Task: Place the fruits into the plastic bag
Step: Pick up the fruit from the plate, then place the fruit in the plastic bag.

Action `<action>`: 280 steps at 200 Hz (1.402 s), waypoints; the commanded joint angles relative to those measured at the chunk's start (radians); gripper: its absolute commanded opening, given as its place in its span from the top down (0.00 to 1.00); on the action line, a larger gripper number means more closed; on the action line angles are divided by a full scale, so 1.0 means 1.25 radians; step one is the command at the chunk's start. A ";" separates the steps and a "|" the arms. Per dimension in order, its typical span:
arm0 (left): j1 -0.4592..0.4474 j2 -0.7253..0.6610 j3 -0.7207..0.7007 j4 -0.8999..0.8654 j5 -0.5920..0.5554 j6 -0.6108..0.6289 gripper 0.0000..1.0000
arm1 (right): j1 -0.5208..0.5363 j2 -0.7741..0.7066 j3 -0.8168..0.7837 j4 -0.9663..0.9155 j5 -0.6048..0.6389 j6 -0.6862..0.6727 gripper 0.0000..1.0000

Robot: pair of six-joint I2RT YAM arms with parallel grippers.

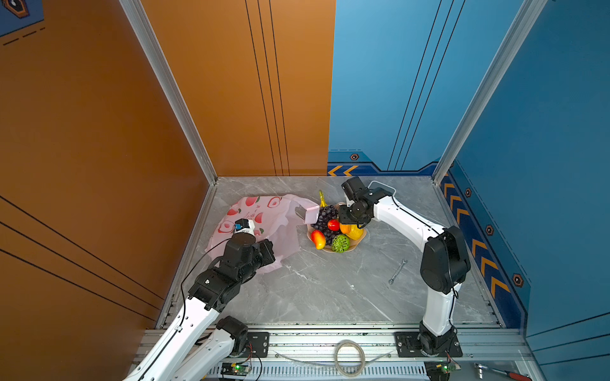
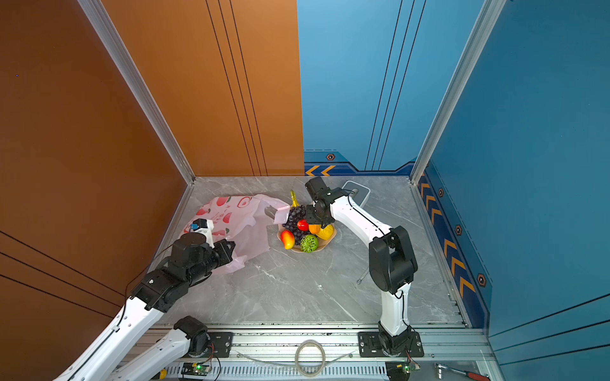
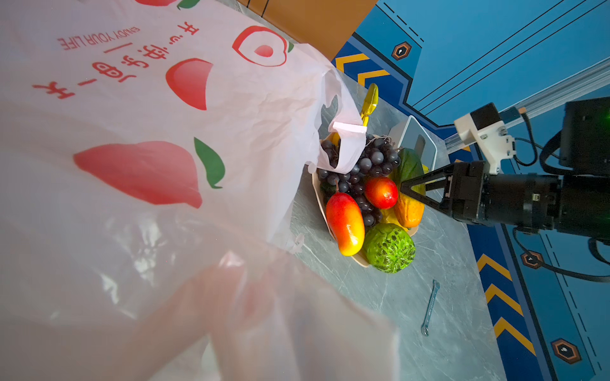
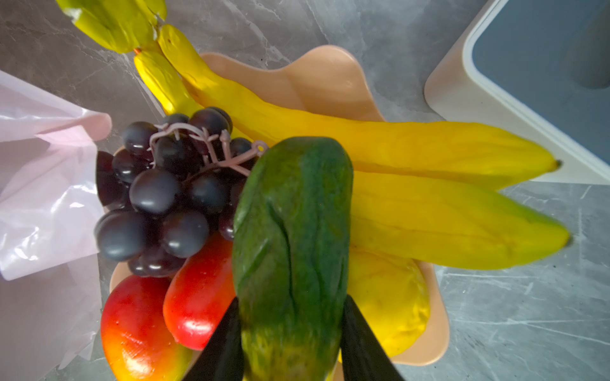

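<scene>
The right gripper [image 4: 292, 298] has its two black jaws pressed against either side of the green papaya [image 4: 290, 214]. The papaya lies on the heaped beige plate [image 4: 317, 76] near the tabletop's [image 1: 330, 290] far edge, between the grapes [image 4: 155, 191] and the bananas [image 4: 412, 148]. The plastic bag [image 1: 264, 211] sprawls along the left edge, one handle loop touching the grapes. The left gripper [image 1: 269, 252] is pressed together on the bag's near rim.
</scene>
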State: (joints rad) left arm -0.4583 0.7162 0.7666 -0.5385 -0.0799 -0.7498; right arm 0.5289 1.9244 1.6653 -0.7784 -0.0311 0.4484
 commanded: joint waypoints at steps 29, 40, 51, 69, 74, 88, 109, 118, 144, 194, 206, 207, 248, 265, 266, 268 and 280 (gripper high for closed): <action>-0.003 -0.007 -0.002 0.001 0.012 0.009 1.00 | -0.003 -0.082 0.003 -0.023 -0.002 0.003 0.65; -0.003 -0.007 -0.003 0.001 0.012 0.008 1.00 | -0.003 -0.103 -0.001 -0.023 -0.001 0.005 0.65; -0.003 -0.006 -0.002 0.002 0.014 0.008 1.00 | -0.004 -0.126 -0.007 -0.023 -0.003 0.008 0.65; -0.002 -0.006 -0.003 0.002 0.016 0.007 1.00 | -0.004 -0.167 -0.013 -0.022 -0.011 0.013 0.65; -0.003 -0.007 -0.003 0.002 0.017 0.007 1.00 | -0.004 -0.180 -0.015 -0.022 -0.015 0.014 0.65; -0.003 -0.007 -0.003 0.002 0.016 0.006 1.00 | -0.003 -0.212 -0.018 -0.022 -0.025 0.018 0.65; -0.003 -0.009 -0.003 0.002 0.017 0.006 1.00 | -0.005 -0.263 -0.026 -0.012 -0.063 0.020 0.65; -0.003 -0.009 -0.003 0.002 0.017 0.005 1.00 | -0.006 -0.285 -0.035 -0.001 -0.086 0.025 0.65; -0.003 -0.013 -0.002 0.002 0.016 0.005 1.00 | -0.012 -0.355 -0.073 0.050 -0.170 0.048 0.65; -0.003 -0.018 0.001 -0.002 0.014 0.006 1.00 | -0.019 -0.416 -0.162 0.164 -0.381 0.127 0.65; -0.003 -0.019 0.001 -0.002 0.013 0.006 1.00 | -0.019 -0.424 -0.197 0.220 -0.449 0.165 0.66; -0.003 -0.019 0.001 -0.002 0.013 0.006 1.00 | -0.018 -0.425 -0.200 0.225 -0.455 0.168 0.66; -0.001 -0.019 0.002 -0.002 0.016 0.008 1.00 | -0.006 -0.425 -0.305 0.411 -0.611 0.289 0.66; -0.001 -0.018 0.002 -0.002 0.017 0.008 1.00 | 0.008 -0.408 -0.324 0.447 -0.640 0.315 0.65; -0.001 -0.018 0.002 -0.002 0.017 0.008 1.00 | 0.009 -0.407 -0.325 0.449 -0.641 0.316 0.65; -0.001 -0.018 0.004 -0.002 0.017 0.008 1.00 | 0.011 -0.405 -0.328 0.452 -0.644 0.319 0.65; -0.001 -0.018 0.004 -0.002 0.018 0.010 1.00 | 0.024 -0.387 -0.331 0.463 -0.652 0.325 0.65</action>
State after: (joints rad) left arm -0.4583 0.7010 0.7666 -0.5388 -0.0731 -0.7502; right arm 0.5278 1.4105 1.2728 -0.3325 -0.7410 0.7799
